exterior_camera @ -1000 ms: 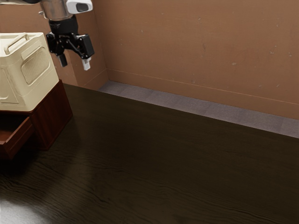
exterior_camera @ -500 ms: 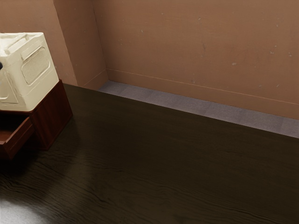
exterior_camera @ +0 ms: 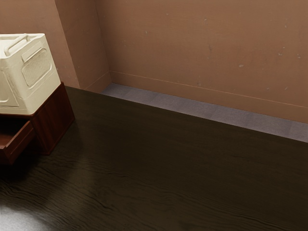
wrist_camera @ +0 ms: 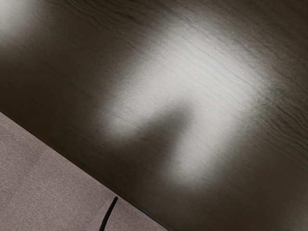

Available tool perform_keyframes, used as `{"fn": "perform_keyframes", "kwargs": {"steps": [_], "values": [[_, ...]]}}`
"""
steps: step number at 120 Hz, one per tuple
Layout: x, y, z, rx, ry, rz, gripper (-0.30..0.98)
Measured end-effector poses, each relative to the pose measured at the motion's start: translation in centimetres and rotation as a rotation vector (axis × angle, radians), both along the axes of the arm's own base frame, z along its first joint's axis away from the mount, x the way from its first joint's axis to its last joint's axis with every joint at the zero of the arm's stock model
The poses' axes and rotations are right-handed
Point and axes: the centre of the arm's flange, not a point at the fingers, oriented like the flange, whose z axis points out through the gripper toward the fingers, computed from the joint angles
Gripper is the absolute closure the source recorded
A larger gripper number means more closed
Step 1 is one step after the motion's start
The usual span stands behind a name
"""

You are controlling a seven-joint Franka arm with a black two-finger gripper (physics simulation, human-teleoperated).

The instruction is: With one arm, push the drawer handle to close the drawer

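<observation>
"Exterior view: where is the drawer (exterior_camera: 19,142)?"

"Near that view's left edge, standing out of its cabinet (exterior_camera: 54,118), which bears the cream box (exterior_camera: 38,72); handle position cannot be told."

"State of the pincer?"

"Cannot be told; the wrist view faces the table (wrist_camera: 231,86) and its edge, so aim at the drawer is unproven."

"Principal risks?"

"I judge 3: an off-centre push, jamming the drawer askew; a high approach, striking the cabinet or cream box; excess force, sliding the cabinet along the table."
</observation>
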Motion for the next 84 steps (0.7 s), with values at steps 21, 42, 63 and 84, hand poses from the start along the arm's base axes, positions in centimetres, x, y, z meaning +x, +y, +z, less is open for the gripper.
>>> {"fn": "perform_keyframes", "kwargs": {"steps": [21,42,63,84], "values": [[-2.5,6.0,-1.4,-0.037,-0.048,0.099,0.32],[-7.0,13.1,-4.0,-0.086,-0.079,0.276,0.49],[-9.3,17.7,-3.0,-0.051,-0.062,0.285,0.66],[-9.9,20.7,-4.2,0.019,0.006,0.232,0.74]]}}
